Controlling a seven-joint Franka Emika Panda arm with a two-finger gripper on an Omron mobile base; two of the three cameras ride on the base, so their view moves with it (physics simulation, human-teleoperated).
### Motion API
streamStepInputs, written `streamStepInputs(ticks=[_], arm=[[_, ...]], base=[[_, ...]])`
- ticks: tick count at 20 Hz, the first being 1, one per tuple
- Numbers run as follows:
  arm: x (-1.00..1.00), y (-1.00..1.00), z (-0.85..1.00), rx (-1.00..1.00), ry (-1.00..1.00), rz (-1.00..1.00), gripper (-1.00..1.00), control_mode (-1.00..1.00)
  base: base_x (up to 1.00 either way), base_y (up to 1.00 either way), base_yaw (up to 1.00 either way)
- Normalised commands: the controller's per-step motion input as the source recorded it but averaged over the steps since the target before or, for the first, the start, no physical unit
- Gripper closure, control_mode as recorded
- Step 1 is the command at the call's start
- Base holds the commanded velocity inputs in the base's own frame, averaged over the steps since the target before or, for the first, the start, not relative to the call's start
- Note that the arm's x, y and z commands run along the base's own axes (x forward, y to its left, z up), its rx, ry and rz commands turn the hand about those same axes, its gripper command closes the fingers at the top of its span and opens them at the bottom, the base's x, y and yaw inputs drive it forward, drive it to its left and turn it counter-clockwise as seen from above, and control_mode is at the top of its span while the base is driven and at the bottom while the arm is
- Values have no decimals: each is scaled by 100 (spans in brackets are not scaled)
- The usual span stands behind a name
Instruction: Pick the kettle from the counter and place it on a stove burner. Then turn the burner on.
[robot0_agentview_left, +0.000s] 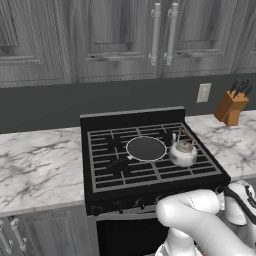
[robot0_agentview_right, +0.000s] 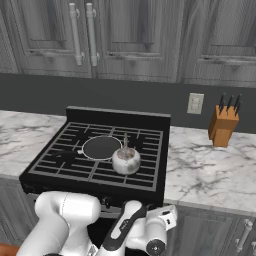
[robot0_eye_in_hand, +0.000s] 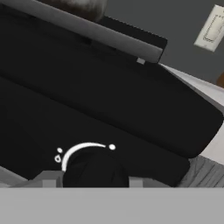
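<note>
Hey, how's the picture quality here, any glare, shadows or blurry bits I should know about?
Left base view: even flat light, soft highlights on the shiny kettle, knife block slightly soft. Right base view: similar, the kettle casts little shadow on the stove burner. Hand view: very dark close-up of the stove front, a knob with its white arc, edges blurred.

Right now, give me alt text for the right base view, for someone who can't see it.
A shiny kettle sits on the black stove grate beside a round dark disc. A knife block stands on the marble counter to the right.
</note>
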Motion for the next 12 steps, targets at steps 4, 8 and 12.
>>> streamStepInputs(ticks=[4,8,12], arm=[[-19,23,-100,-40,7,65,100,-100],[-18,30,-100,-38,3,68,100,-100],[-40,37,-100,-40,5,75,100,-100]], base=[[0,0,0],[0,0,0],[0,0,0]])
